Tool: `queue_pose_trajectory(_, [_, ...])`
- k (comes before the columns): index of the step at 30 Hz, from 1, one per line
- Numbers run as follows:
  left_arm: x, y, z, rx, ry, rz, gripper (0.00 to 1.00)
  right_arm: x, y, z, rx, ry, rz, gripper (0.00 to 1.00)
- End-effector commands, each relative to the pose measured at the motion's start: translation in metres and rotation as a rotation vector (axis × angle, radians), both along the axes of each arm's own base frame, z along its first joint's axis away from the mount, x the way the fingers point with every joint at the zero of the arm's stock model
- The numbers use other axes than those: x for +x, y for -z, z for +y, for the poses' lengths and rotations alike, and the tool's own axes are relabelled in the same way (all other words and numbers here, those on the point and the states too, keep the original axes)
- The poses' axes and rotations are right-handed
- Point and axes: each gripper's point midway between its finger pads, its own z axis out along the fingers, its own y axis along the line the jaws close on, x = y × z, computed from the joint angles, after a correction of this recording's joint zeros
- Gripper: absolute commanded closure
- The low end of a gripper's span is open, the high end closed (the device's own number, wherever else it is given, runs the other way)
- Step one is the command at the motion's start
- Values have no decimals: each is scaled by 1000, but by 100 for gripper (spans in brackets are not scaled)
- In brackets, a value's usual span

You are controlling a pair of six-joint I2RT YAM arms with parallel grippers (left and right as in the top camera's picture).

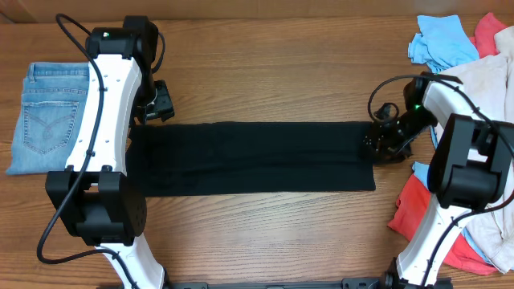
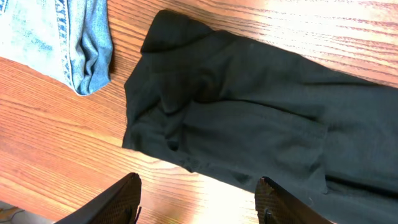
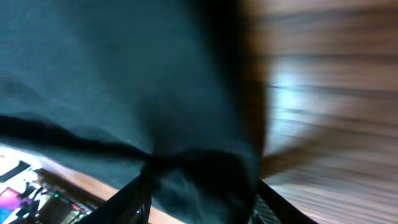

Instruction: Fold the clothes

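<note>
Although the right wrist view is blurred, the black T-shirt (image 1: pixel 253 158) is seen folded into a long strip, laid flat across the middle of the table (image 1: pixel 265 72). Its right end is met by the right gripper (image 1: pixel 383 144): fingers (image 3: pixel 142 198) are spread, with cloth bunched between them. The left gripper (image 2: pixel 198 190) is held near the shirt's left end, jaws wide, nothing grasped. Folded jeans (image 1: pixel 48 112) are laid at far left. Other garments (image 1: pixel 490 88), cream, light blue and coral, are heaped at far right.
</note>
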Motion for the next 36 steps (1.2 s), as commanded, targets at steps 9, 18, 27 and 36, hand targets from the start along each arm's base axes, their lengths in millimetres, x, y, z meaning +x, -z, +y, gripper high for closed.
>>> queue_pose_trajectory(9, [-1, -2, -4, -9, 14, 0, 39, 0, 26, 17, -7, 30, -2, 90])
queue_pose_trajectory(18, [-4, -2, -4, -8, 20, 16, 40, 24, 12, -48, -187, 126, -44, 96])
queue_pose_trajectory(27, [-5, -2, -3, -8, 22, 18, 39, 56, -60, -115, -324, 242, -122, 96])
queue_pose_trajectory(36, [-2, -2, -5, -16, 22, 8, 39, 64, -101, -42, -328, 29, -160, 96])
